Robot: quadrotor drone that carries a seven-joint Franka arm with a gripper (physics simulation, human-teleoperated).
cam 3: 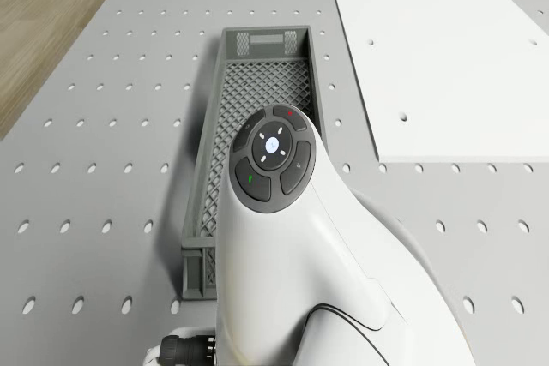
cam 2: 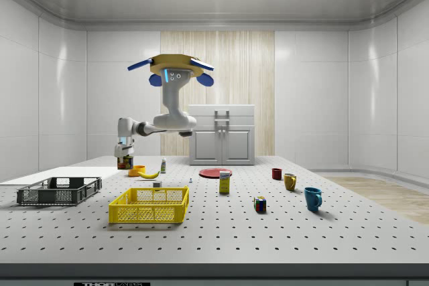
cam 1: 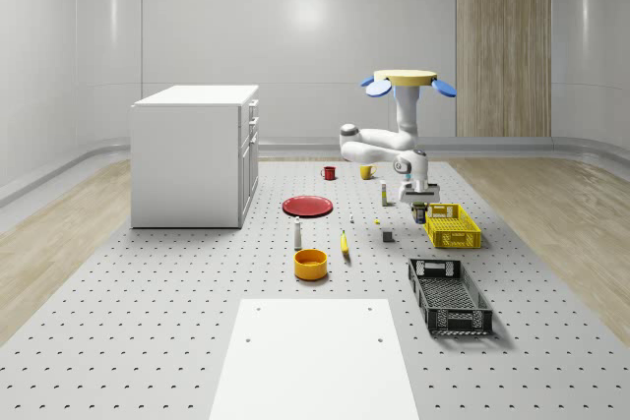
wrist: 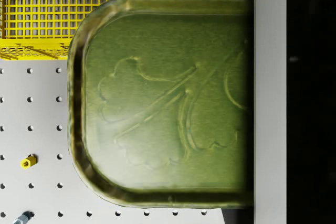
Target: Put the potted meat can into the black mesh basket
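Note:
The drone (cam 1: 407, 81) hovers above the perforated table, its white arm reaching down and forward. My gripper (cam 1: 418, 202) hangs a little above the table, beside the yellow basket, shut on the potted meat can (cam 1: 419, 211). From the side, the gripper (cam 2: 125, 152) holds the can (cam 2: 125, 162) clear of the surface. In the wrist view the can's green embossed lid (wrist: 163, 103) lies against one finger (wrist: 270, 98). The black mesh basket (cam 1: 450, 295) lies nearer the table's front, also visible as the long basket (cam 2: 59, 191) and the grey basket (cam 3: 257, 126) beneath the arm.
A yellow basket (cam 1: 453, 225) sits just behind the black one. Orange bowl (cam 1: 310, 264), banana (cam 1: 345, 243), red plate (cam 1: 308, 206) and small items lie to the whole-scene view's left. A white cabinet (cam 1: 195, 154) stands at back left. A white panel (cam 1: 315, 356) covers the front.

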